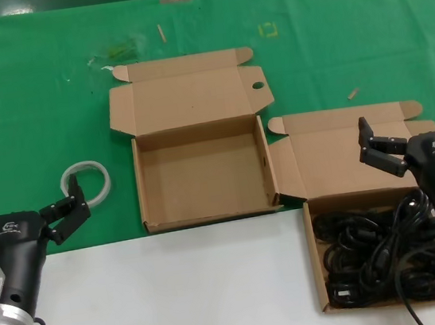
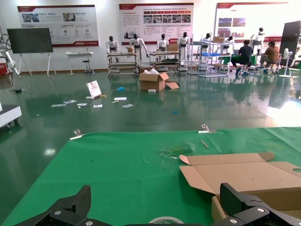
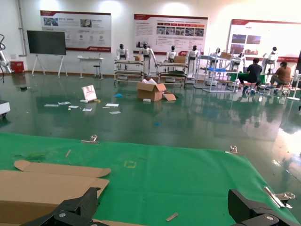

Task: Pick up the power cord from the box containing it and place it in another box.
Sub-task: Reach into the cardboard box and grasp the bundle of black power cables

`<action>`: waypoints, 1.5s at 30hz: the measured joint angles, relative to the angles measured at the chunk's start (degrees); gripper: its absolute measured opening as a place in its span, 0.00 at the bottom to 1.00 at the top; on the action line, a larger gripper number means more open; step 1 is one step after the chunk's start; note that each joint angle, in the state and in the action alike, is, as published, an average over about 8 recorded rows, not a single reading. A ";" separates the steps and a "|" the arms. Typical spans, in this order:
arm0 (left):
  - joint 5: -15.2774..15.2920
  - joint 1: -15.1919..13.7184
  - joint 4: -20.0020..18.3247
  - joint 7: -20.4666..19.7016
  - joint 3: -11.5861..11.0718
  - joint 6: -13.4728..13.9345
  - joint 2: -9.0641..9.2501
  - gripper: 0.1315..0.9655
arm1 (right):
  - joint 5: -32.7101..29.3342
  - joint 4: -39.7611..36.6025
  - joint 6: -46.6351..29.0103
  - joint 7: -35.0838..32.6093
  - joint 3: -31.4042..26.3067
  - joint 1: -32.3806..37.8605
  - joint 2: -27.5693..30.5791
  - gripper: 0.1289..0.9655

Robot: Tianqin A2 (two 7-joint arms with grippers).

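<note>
The box containing the cords (image 1: pixel 322 277) sits at the front right, filled with a heap of black cords (image 1: pixel 377 250); I cannot single out the one power cord in it. The other box (image 1: pixel 203 172) stands in the middle with a bare brown floor and its lid (image 1: pixel 185 98) folded back. My right gripper (image 1: pixel 410 123) is open and empty, hovering over the cord box's raised lid (image 1: pixel 337 159). My left gripper (image 1: pixel 27 205) is open and empty at the front left, apart from both boxes. The wrist views show both grippers, left (image 2: pixel 157 202) and right (image 3: pixel 164 205), open over green cloth.
A white tape ring (image 1: pixel 86 182) lies on the green cloth between my left gripper and the bare box; it also shows in the left wrist view (image 2: pixel 165 220). A small wooden scrap (image 1: pixel 353 94) lies behind the cord box. White tabletop (image 1: pixel 179 296) spans the front.
</note>
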 joint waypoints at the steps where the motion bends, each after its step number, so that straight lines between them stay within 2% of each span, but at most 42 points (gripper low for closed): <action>1: 0.00 0.00 0.00 0.00 0.00 0.00 0.00 1.00 | 0.00 0.00 0.00 0.00 0.00 0.00 0.00 1.00; 31: 0.00 0.00 0.00 0.00 0.00 0.00 0.00 1.00 | 0.00 0.00 0.00 0.00 0.00 0.00 0.00 1.00; 40: 0.00 0.00 0.00 0.00 0.00 0.00 0.00 0.99 | -0.91 -3.89 -0.74 -5.05 2.94 -6.63 -1.73 1.00; 45: 0.00 0.00 0.00 0.00 0.00 0.00 0.00 0.97 | 0.29 -5.26 -0.83 -6.19 3.03 -7.91 -2.64 1.00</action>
